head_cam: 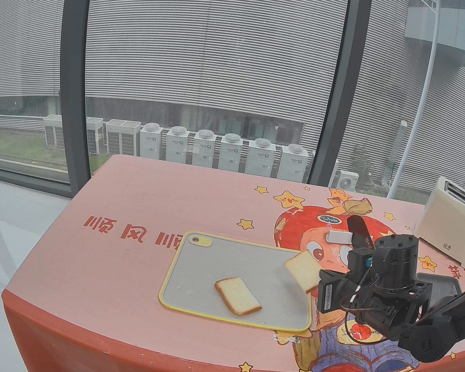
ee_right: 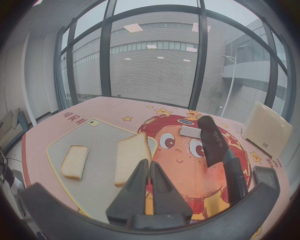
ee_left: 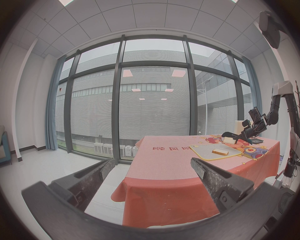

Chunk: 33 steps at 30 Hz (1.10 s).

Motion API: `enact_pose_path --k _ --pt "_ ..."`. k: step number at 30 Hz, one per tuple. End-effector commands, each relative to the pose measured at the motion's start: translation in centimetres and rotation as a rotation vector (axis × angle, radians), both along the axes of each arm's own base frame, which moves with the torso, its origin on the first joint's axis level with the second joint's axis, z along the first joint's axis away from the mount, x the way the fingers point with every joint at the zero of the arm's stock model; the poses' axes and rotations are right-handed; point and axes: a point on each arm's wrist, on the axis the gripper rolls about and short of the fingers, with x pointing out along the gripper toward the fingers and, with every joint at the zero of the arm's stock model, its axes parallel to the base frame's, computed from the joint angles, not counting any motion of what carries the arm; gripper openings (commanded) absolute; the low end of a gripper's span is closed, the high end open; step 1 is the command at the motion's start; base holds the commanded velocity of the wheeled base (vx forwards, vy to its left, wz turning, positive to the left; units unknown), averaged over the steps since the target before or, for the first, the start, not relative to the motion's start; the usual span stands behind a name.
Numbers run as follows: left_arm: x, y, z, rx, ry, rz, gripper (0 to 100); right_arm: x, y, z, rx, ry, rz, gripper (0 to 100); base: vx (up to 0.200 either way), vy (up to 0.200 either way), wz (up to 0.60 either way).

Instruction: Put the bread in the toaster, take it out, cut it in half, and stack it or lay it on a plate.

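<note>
My right gripper [head_cam: 320, 283] is shut on a half slice of bread [head_cam: 303, 269], holding it tilted just above the right edge of the grey cutting board [head_cam: 199, 272]. In the right wrist view the closed fingers [ee_right: 139, 175] pinch that bread's [ee_right: 131, 157] near edge. The other half slice [head_cam: 237, 295] lies flat on the board, also visible from the wrist [ee_right: 74, 161]. The cream toaster [head_cam: 456, 220] stands at the table's far right corner. My left gripper [ee_left: 153, 164] hangs open and empty, low and off the table's left front corner.
A black-bladed knife [head_cam: 360, 230] lies on the tablecloth behind the board's right end, next to a small white block [head_cam: 339, 237]. A dark tray-like plate [head_cam: 445, 286] sits to the right, partly hidden by my right arm. The table's left third is bare cloth.
</note>
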Motion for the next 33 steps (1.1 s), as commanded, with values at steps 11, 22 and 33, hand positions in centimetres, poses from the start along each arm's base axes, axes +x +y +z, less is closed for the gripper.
enact_pose_path --k 11,22,33 --pt "0.1 0.0 -0.5 0.001 0.019 -0.001 100 -0.5 0.7 0.1 0.003 -0.005 0.024 0 0.000 0.000 0.00" --pt "0.1 0.0 -0.5 0.003 0.019 0.000 100 -3.4 -1.5 2.3 0.033 -0.051 0.019 0 0.000 0.000 0.00" --pt "0.1 0.0 -0.5 0.003 0.019 -0.001 100 -6.5 -4.4 4.4 0.073 -0.118 -0.014 0 0.000 0.000 0.00"
